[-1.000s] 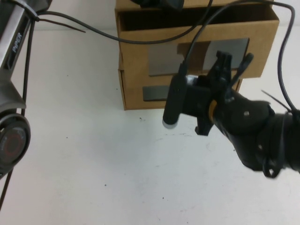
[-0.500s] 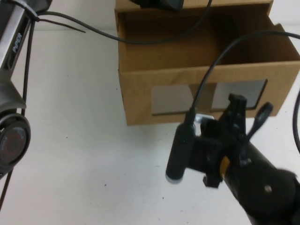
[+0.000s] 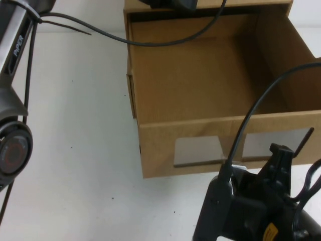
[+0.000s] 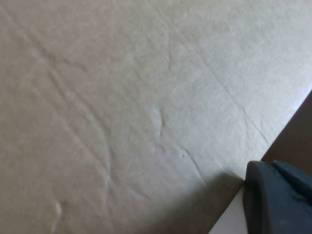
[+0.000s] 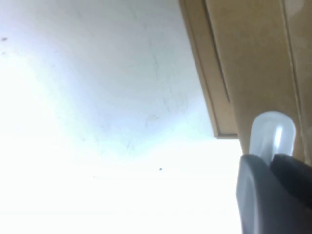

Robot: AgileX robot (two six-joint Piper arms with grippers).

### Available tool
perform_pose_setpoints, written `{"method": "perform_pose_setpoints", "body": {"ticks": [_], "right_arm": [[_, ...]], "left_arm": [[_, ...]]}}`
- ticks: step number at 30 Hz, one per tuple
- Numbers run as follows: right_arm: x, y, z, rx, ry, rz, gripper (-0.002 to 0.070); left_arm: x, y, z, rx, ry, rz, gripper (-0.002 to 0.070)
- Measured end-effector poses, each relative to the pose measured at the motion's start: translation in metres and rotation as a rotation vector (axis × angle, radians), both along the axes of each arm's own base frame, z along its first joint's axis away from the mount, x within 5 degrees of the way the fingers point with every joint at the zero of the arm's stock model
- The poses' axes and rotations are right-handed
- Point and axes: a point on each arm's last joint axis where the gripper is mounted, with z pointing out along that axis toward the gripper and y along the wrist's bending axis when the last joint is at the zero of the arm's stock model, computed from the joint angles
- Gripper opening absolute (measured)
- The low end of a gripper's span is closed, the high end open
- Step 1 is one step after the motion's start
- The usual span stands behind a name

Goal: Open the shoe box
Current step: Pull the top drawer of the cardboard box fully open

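Jaws of right gripper (image 3: 293, 150) clenched at open shoe box (image 3: 200, 95) front; left gripper (image 3: 168, 4) atop it; white table (image 3: 75, 165) beneath.

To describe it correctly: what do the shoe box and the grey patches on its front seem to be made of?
Shoe box: plain brown cardboard, matte, with faint corrugation lines. Grey patches: probably clear windows, slightly shiny. Left gripper is at the box top; right gripper, shut, is at the box front.
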Motion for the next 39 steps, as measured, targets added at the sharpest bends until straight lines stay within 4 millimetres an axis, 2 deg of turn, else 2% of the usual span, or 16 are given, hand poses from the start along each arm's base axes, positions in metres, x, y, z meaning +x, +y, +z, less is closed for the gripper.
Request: {"method": "perform_pose_setpoints", "body": {"ticks": [3,5,6,10,11,13,17,20,22,26,29,32,36,39], "right_arm": [[-0.002,0.001,-0.001,0.005,0.010,0.001,0.0013],[-0.003,0.000,-0.002,0.007,0.024,-0.010,0.0055],[-0.003,-0.001,-0.003,0.008,0.037,-0.021,0.0088],[-0.006,-0.003,-0.003,-0.002,0.092,-0.050,0.0323],[-0.007,-0.003,-0.001,0.000,0.102,-0.051,0.0362],[-0.010,-0.001,0.004,0.008,0.108,-0.045,0.0384],[-0.023,0.001,0.022,0.025,0.106,-0.016,0.0297],[-0.038,0.000,0.043,0.067,0.133,0.011,0.0179],[-0.053,-0.002,0.063,0.131,0.184,0.052,0.0112],[-0.080,-0.015,0.115,0.345,0.283,0.170,0.0053],[-0.086,-0.040,0.157,0.552,0.337,0.213,0.0037],[-0.078,-0.077,0.190,0.723,0.332,0.215,0.0018],[-0.063,-0.118,0.210,0.848,0.218,0.191,-0.0005],[-0.053,-0.142,0.219,0.914,0.118,0.150,-0.0013]], "left_arm": [[0.000,0.000,0.000,0.000,0.000,0.000,-0.0004],[0.000,0.000,0.000,0.000,0.000,0.000,-0.0004],[0.000,0.000,0.000,0.000,0.000,0.000,-0.0004],[-0.001,0.002,0.003,0.003,-0.008,0.005,-0.0004],[-0.001,0.002,0.004,0.004,-0.011,0.006,-0.0004],[-0.005,0.005,0.011,0.004,-0.030,0.010,-0.0004],[-0.018,0.012,0.037,-0.019,-0.104,0.018,-0.0004],[-0.034,0.019,0.064,-0.046,-0.186,0.012,-0.0004],[-0.048,0.026,0.084,-0.056,-0.257,0.008,-0.0004],[-0.083,0.047,0.125,-0.018,-0.442,0.010,-0.0004],[-0.108,0.065,0.151,0.034,-0.566,0.050,-0.0004],[-0.131,0.086,0.172,0.104,-0.664,0.130,-0.0004],[-0.160,0.111,0.188,0.191,-0.724,0.225,-0.0004],[-0.177,0.120,0.188,0.222,-0.703,0.225,-0.0004]]}}
